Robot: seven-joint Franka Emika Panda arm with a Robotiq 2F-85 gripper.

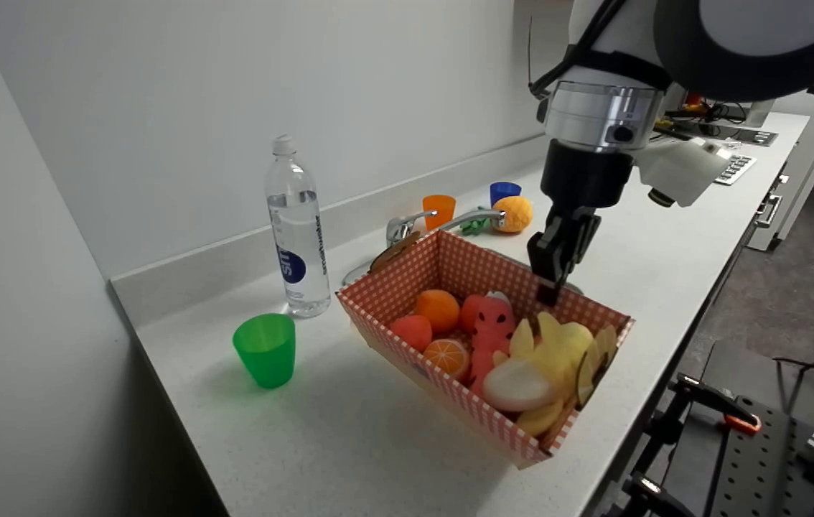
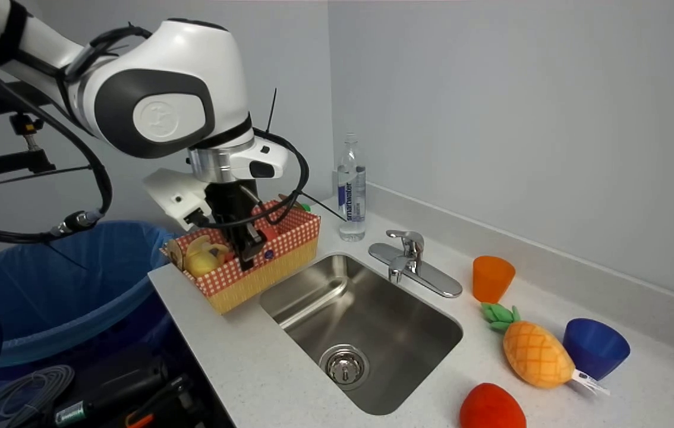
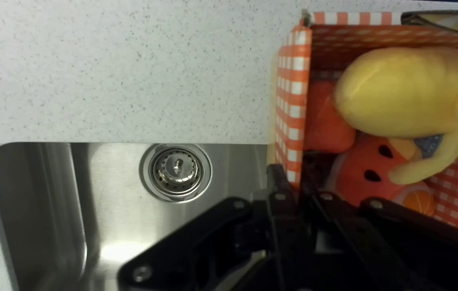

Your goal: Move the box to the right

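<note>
Claw (image 3: 293, 180) pinches one long wall of the open-topped box (image 2: 280, 261), red-and-white checked above, yellow below.

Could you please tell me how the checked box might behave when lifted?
The checked box may flex, looking thin-walled where the gripper pinches one long side. Held only there, it could tip. The round orange toy inside, apparently loose, might roll.

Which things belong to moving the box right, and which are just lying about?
Job:
red-and-white checked box
toy fruit inside it
jaws, closed on the box's wall

Lying about:
smartwater bottle
green cup
orange cup
blue cup
toy pineapple
red toy
</note>
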